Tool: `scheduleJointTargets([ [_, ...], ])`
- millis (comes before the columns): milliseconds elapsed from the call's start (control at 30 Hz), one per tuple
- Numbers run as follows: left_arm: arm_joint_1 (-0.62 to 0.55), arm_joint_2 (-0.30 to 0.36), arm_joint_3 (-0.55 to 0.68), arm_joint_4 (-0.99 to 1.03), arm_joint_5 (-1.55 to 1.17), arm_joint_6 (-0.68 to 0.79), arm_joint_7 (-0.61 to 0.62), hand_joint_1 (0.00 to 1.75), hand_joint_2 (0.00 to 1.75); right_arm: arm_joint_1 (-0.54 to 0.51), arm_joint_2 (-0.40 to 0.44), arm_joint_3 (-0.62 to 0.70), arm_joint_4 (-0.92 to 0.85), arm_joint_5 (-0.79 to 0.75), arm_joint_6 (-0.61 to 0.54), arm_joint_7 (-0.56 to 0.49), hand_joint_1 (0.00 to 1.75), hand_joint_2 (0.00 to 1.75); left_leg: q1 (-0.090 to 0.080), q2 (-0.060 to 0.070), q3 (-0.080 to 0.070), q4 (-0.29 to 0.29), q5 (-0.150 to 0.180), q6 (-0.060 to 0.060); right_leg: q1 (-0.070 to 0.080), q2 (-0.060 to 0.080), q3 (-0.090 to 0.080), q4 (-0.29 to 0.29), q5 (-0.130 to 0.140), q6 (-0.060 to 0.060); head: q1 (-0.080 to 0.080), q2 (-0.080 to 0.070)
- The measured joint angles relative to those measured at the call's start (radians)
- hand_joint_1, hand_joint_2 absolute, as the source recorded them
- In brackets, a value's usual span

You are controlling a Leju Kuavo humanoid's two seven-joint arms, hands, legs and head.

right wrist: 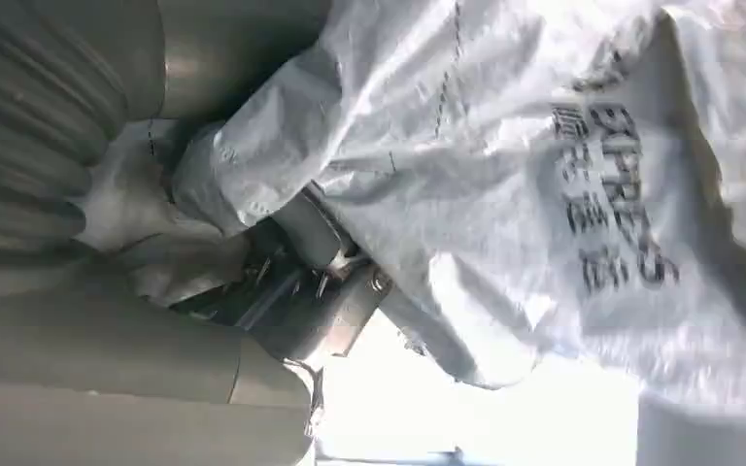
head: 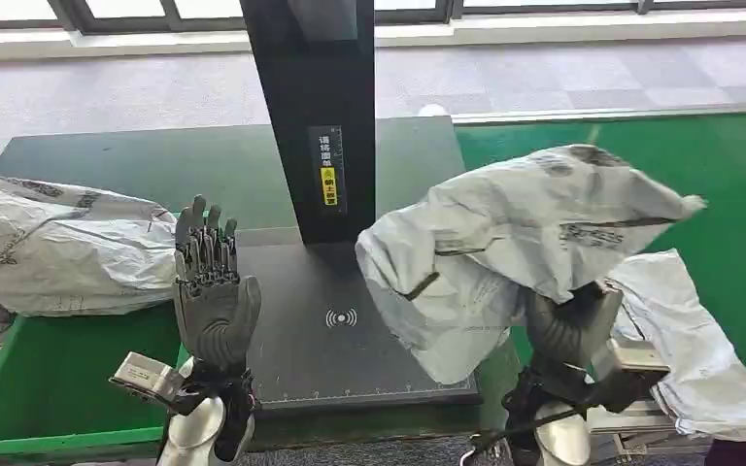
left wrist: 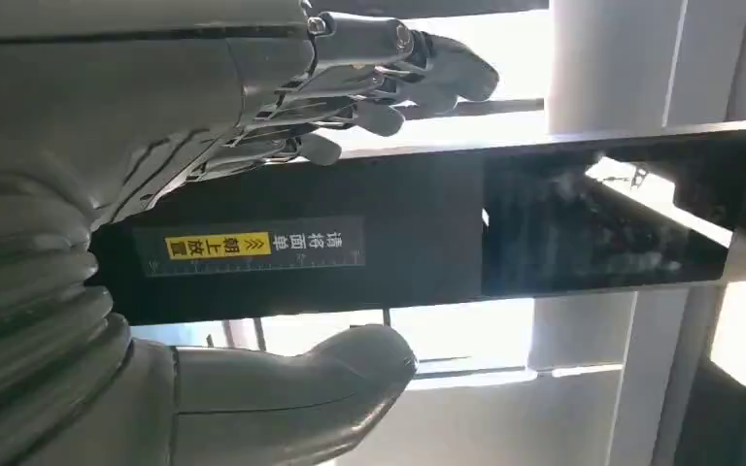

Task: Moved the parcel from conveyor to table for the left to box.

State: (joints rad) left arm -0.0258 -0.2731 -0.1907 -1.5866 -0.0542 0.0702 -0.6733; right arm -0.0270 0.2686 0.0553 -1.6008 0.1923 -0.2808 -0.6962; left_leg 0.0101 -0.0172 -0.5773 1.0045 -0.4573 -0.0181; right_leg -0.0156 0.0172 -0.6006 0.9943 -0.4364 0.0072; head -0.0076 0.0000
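Above the dark scanner plate (head: 350, 335), the right hand (head: 571, 325) holds the grey parcel (head: 505, 243) aloft, fingers gripping its underside. Transfer looks midway. Next, lower it onto the counter (head: 155, 160) beside the left hand (head: 216, 291), whose fingers stand spread and empty.

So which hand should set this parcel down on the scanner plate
The right hand: it already holds the white parcel raised beside the dark scanner plate. The left hand hovers open, holding nothing.

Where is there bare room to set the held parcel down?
The dark scanner plate is bare between the left hand and the parcel gripped by the right hand. Crowded: a white bag at left, another on the green belt.
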Motion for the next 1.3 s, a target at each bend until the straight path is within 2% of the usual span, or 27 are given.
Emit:
scheduleJointTargets([
  [333, -0.001, 0.000, -0.006, 0.003, 0.006, 0.005, -0.002, 0.00, 1.75, -0.098, 0.008, 0.003, 0.313, -0.027, -0.043, -0.001, 1.75, 1.75, 0.000, -0.002, -0.001, 0.000, 0.001, 0.000, 0.000, -0.001, 0.000, 0.000, 0.000, 0.000, 0.000, 0.000],
  [400, -0.001, 0.000, -0.006, 0.006, 0.011, 0.002, -0.002, 0.00, 1.75, -0.108, 0.008, 0.003, 0.347, -0.032, -0.056, -0.001, 0.00, 1.75, 0.000, -0.002, -0.001, 0.000, 0.001, 0.000, 0.000, -0.001, 0.000, 0.000, 0.000, 0.000, 0.000, 0.000],
  [433, -0.002, 0.000, -0.006, 0.008, 0.015, 0.002, -0.002, 0.00, 1.75, -0.113, 0.008, 0.003, 0.362, -0.032, -0.059, -0.001, 0.00, 1.75, 0.000, -0.002, -0.001, 0.000, 0.001, 0.000, 0.000, -0.001, 0.000, 0.000, 0.000, 0.000, 0.000, 0.000],
  [467, -0.002, 0.000, -0.006, 0.010, 0.015, 0.002, -0.003, 0.00, 1.75, -0.117, 0.008, 0.003, 0.377, -0.031, -0.060, 0.000, 0.00, 0.00, 0.000, -0.002, -0.001, 0.000, 0.001, 0.000, 0.000, -0.001, 0.000, 0.000, 0.000, 0.000, 0.000, 0.000],
  [967, -0.002, 0.000, -0.011, 0.010, 0.014, 0.022, -0.003, 0.00, 1.75, -0.257, 0.019, -0.004, 0.769, 0.151, 0.001, 0.066, 0.00, 0.00, 0.000, -0.001, -0.001, 0.000, 0.001, -0.001, 0.000, 0.000, 0.000, 0.000, 0.000, 0.000, 0.000, 0.000],
  [1133, -0.004, 0.000, -0.018, 0.011, 0.014, 0.024, -0.003, 0.00, 1.75, -0.272, 0.029, -0.004, 0.830, 0.206, 0.051, 0.024, 0.00, 0.00, 0.000, -0.002, -0.001, 0.000, 0.001, -0.001, 0.000, 0.000, -0.001, 0.000, 0.000, 0.000, 0.000, 0.000],
  [1200, -0.005, 0.001, -0.023, 0.012, 0.014, 0.026, -0.003, 0.00, 1.75, -0.272, 0.035, -0.004, 0.837, 0.213, 0.024, 0.008, 0.00, 0.00, 0.000, -0.002, -0.001, 0.000, 0.001, -0.001, 0.000, 0.000, -0.001, 0.000, 0.000, 0.000, 0.000, 0.000],
  [1300, -0.006, 0.001, -0.025, 0.017, 0.014, 0.029, -0.003, 0.00, 1.75, -0.252, 0.042, -0.003, 0.796, 0.187, -0.083, -0.002, 0.00, 0.00, 0.000, -0.002, -0.001, 0.000, 0.001, -0.001, 0.000, -0.001, -0.001, 0.000, 0.000, 0.000, 0.000, 0.000],
])
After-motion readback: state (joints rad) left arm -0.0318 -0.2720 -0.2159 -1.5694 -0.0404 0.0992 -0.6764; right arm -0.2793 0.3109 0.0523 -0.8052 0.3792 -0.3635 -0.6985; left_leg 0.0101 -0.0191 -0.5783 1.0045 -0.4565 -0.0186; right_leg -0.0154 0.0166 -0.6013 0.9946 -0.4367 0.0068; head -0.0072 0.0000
